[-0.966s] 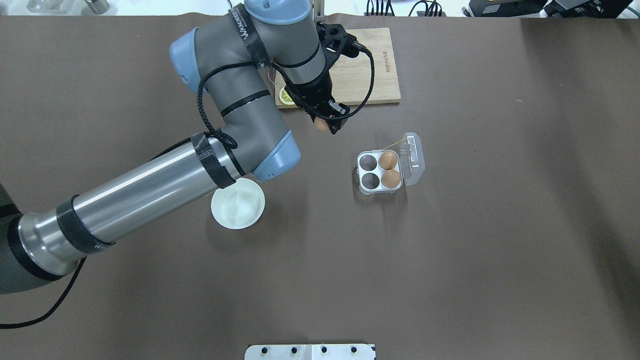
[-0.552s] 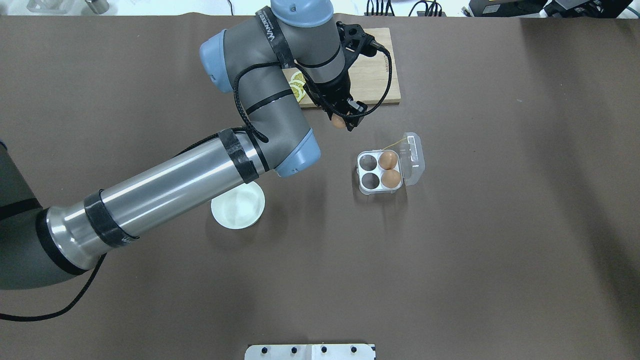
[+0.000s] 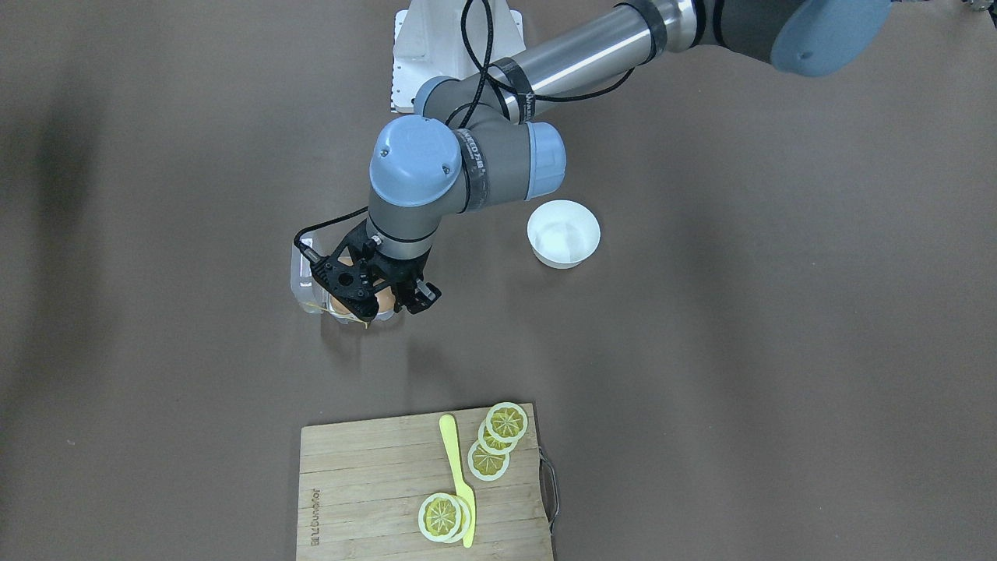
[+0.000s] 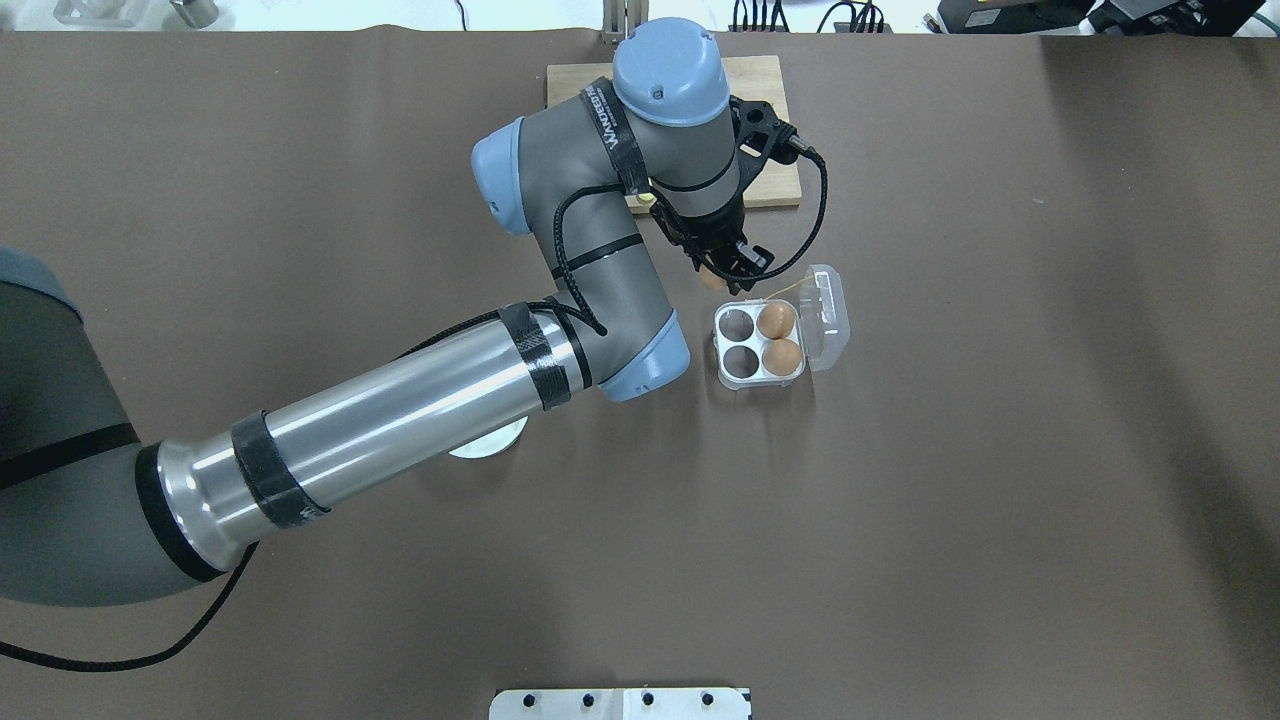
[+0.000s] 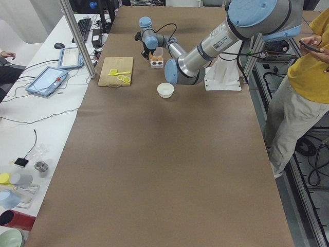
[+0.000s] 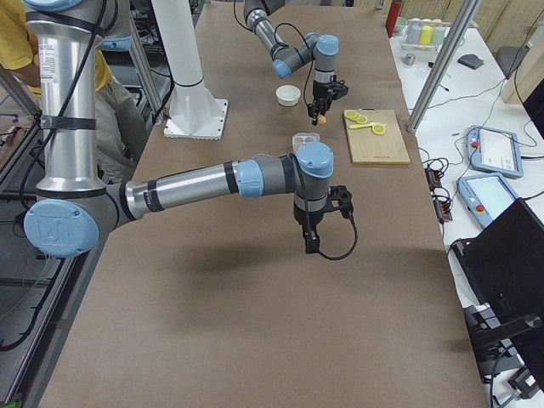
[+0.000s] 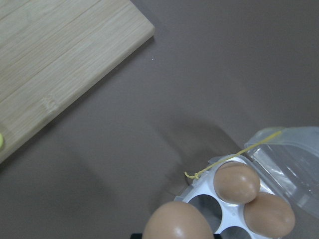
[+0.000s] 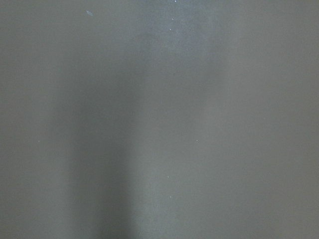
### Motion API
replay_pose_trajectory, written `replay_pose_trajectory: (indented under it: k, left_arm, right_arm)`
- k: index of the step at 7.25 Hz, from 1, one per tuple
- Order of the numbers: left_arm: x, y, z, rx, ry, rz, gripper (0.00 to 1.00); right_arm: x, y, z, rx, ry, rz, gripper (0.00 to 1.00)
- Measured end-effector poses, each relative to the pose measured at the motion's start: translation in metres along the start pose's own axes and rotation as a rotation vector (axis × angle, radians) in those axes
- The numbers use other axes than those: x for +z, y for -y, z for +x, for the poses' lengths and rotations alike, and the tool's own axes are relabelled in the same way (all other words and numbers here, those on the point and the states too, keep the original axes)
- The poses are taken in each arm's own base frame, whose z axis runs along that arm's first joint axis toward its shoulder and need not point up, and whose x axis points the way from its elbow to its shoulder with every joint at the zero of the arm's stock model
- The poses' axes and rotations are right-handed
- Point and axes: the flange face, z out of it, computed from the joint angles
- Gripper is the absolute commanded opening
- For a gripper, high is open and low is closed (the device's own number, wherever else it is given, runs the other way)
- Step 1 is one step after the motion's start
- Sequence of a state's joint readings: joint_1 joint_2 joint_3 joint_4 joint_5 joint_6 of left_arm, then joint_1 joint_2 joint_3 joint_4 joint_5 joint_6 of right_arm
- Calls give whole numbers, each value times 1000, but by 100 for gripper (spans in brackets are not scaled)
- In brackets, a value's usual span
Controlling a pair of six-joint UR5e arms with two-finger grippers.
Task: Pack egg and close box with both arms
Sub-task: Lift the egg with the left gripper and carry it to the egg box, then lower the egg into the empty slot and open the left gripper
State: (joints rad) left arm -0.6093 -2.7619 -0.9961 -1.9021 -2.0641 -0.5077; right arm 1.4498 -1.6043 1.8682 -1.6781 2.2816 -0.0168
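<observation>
Left gripper (image 4: 722,268) is clamped on the egg (image 4: 708,279), held in the air just beside the box (image 4: 828,318), off its far corner on the robot's left. Overhead cam shows this best: egg not over any cell. Box lid is open on the robot's right side. 2 packed eggs (image 4: 775,320) sit in the cells next to the lid; the other 2 cells are bare. Yellow string (image 4: 785,290) comes off the far rim.

Front cam: the gripper covers most of the box, w/ only a bit of clear plastic showing at view's left, so egg vs cell can't be judged there. It does give the whole white bowl (image 3: 563,255), plus the cutting board (image 3: 366,483) w/ lemon slices (image 3: 506,421) and a yellow knife (image 3: 456,467). In the overhead view the bowl is nearly all under the left arm (image 4: 400,420) and the board is half covered.

Left wrist cam: held egg close up at bottom edge, packed eggs and string's loop at lower right, board corner upper left.

Right gripper (image 6: 311,242) shows only in the right-end cam. It points down over bare surface (image 6: 255,323), well apart from the box; can't tell if fingers are apart or together. Its wrist cam gives only brown surface.

Left-end cam: person in yellow top (image 5: 308,72) stands beside the robot base.
</observation>
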Motion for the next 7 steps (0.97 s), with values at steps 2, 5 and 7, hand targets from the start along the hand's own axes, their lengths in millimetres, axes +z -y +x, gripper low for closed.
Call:
replay_pose_trajectory:
  k: [2, 5, 7]
  left_arm:
    - [11, -5, 19, 15, -3, -8, 22]
    - [37, -21, 39, 28, 10, -35, 22]
    - [52, -30, 45, 31, 25, -46, 23]
  right_arm:
    - [2, 2, -3, -9, -4, -3, 100]
    - [3, 2, -4, -11, -6, -5, 100]
    - [2, 2, -4, -12, -6, -5, 100]
